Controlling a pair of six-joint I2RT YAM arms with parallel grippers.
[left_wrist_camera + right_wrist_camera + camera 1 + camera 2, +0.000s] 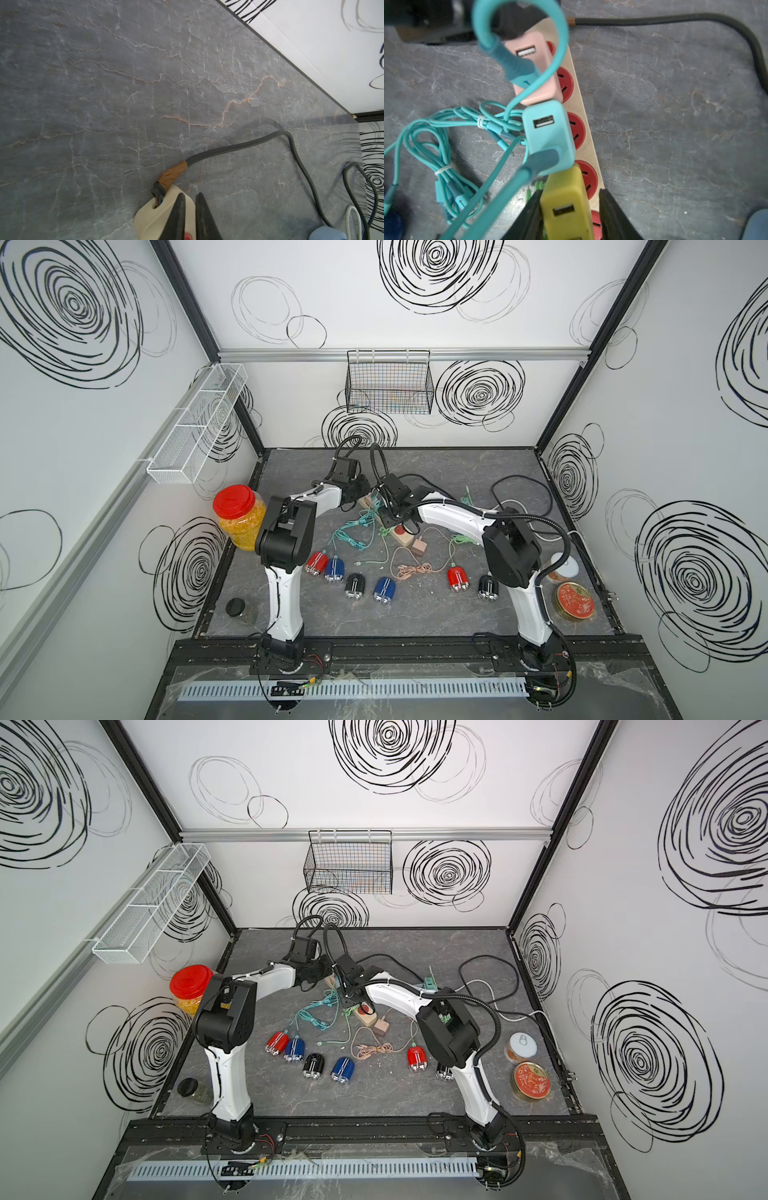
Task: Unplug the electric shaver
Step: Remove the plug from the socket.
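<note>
The left jaws, nearly together with a thin slit between, sit over the cord end of the power strip (153, 216). The right jaws straddle the yellow charger (566, 207) plugged into it, spread and not yet pinching. The electric shavers (354, 585) lie in a row toward the front of the counter (415, 614).

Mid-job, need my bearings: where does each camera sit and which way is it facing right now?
Top views: high over the front edge, angled down toward the back wall; whole table, left arm and right arm base to wrist.
Left wrist: on the left arm, looking past the left gripper at the power strip end and black cord.
Right wrist: on the right arm, looking along the power strip; right gripper straddles the yellow adapter.
Shared: both wrist views show the strip's taped cord end.
</note>
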